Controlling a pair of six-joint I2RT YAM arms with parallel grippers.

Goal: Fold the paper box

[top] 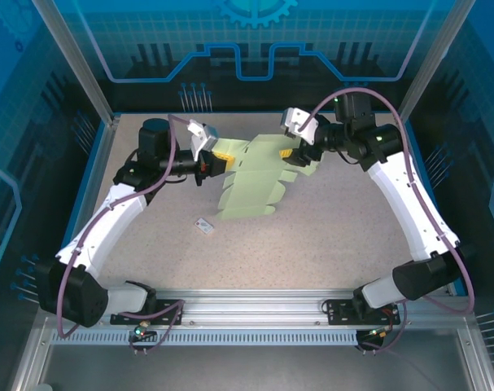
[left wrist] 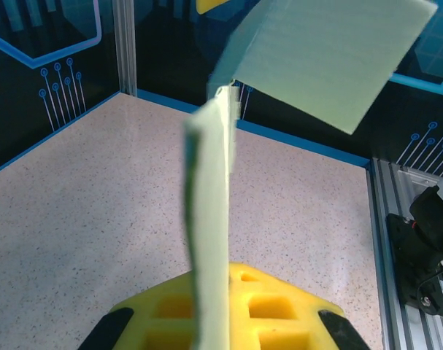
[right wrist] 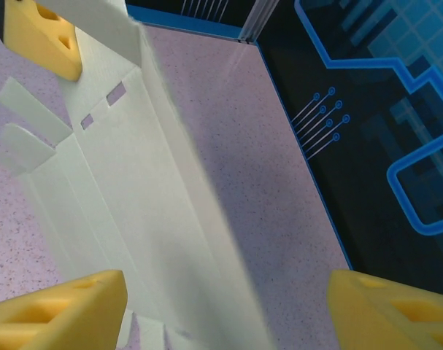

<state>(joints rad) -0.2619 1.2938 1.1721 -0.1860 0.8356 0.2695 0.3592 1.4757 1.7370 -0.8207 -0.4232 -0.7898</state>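
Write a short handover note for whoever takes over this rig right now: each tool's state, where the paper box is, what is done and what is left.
Left tool: shut on the left side of the paper box.
Right tool: open at the sheet's right side, gripping nothing.
Paper box: an unfolded creased sheet, raised clear off the table, flaps loose.
Done: sheet lifted and bent along some creases.
Left: fold the panels into a box and tuck the flaps.
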